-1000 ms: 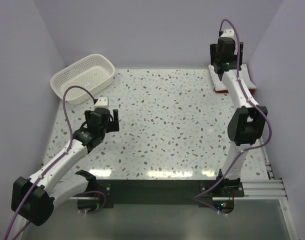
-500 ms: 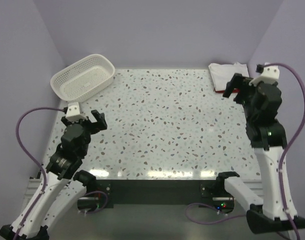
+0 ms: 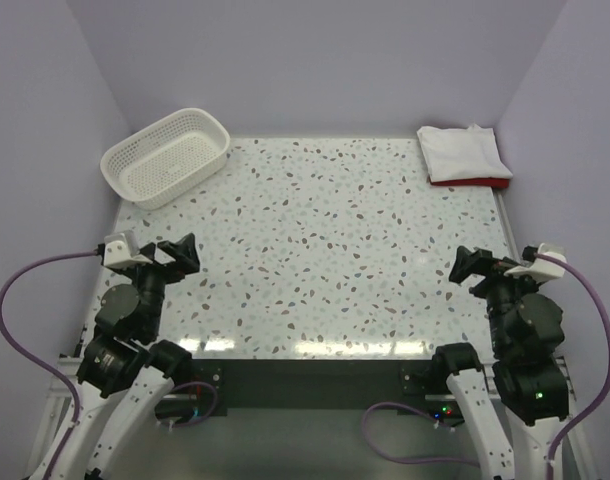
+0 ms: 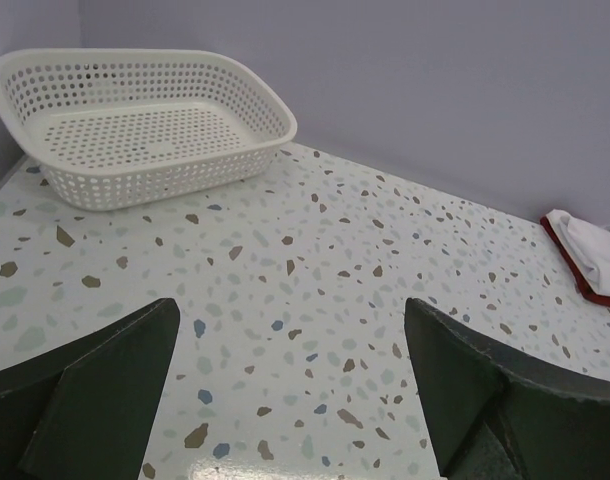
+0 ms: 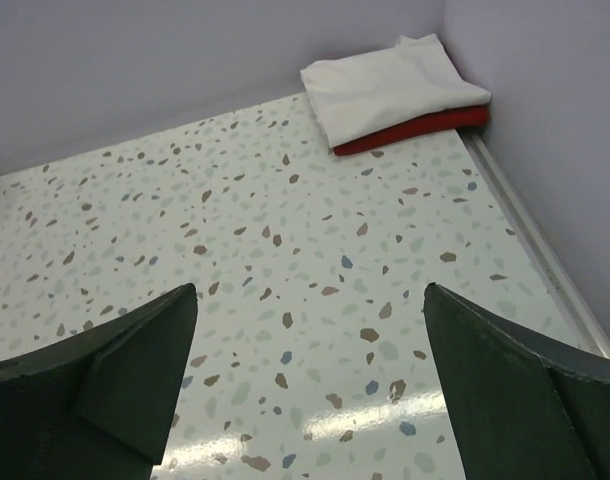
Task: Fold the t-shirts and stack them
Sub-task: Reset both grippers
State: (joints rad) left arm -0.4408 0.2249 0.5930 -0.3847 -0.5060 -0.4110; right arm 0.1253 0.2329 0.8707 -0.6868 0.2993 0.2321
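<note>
Sitting folded, white t-shirt (image 5: pixel 385 85) tops red t-shirt (image 5: pixel 415 128). Job looks done; left end effector (image 3: pixel 168 257) and right end effector (image 3: pixel 485 268) gape empty.

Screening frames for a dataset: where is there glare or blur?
Top external: a bright glare strip on the table at its near edge, otherwise sharp. Left wrist: a small glare patch at the bottom, basket crisp. Right wrist: reflections low on the table, shirts in focus.
</note>
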